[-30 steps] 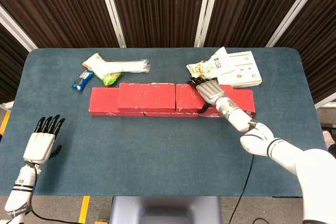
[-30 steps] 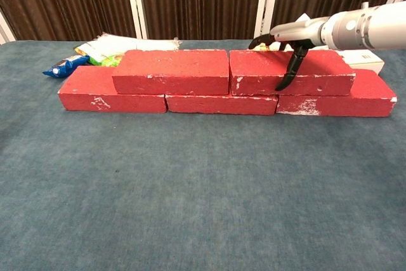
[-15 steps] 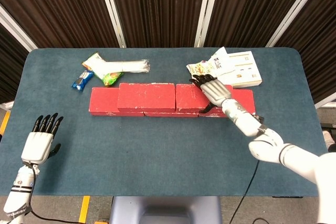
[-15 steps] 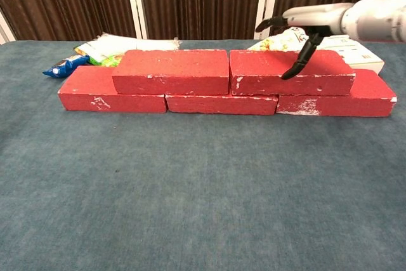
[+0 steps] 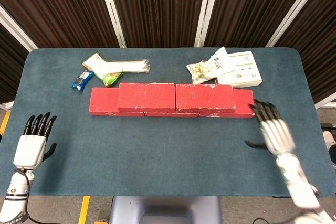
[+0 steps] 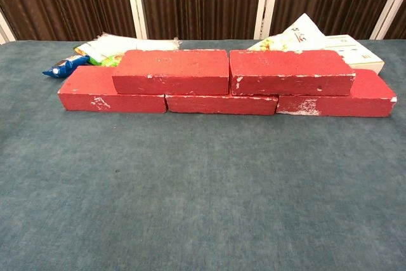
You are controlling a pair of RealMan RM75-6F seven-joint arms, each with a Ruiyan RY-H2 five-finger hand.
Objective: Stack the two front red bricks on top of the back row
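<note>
Two red bricks lie on top of the back row: the left upper brick (image 5: 146, 96) (image 6: 171, 72) and the right upper brick (image 5: 205, 97) (image 6: 290, 72). The bottom row (image 5: 103, 102) (image 6: 95, 88) of red bricks runs under them across the table. My right hand (image 5: 273, 129) hovers off the row's right end, fingers spread, holding nothing, slightly blurred. Over the table's front left corner, my left hand (image 5: 32, 144) is open and empty too. Neither hand shows in the chest view.
Behind the row lie a green snack bag (image 5: 100, 68), a blue packet (image 5: 82, 79), a clear wrapped bundle (image 5: 131, 66), a white snack bag (image 5: 207, 67) and a white box (image 5: 244, 70). The blue table (image 5: 157, 150) stretches in front of the bricks.
My right hand has let go of the right upper brick and pulled back to the right and toward the front edge. My left hand has risen slightly.
</note>
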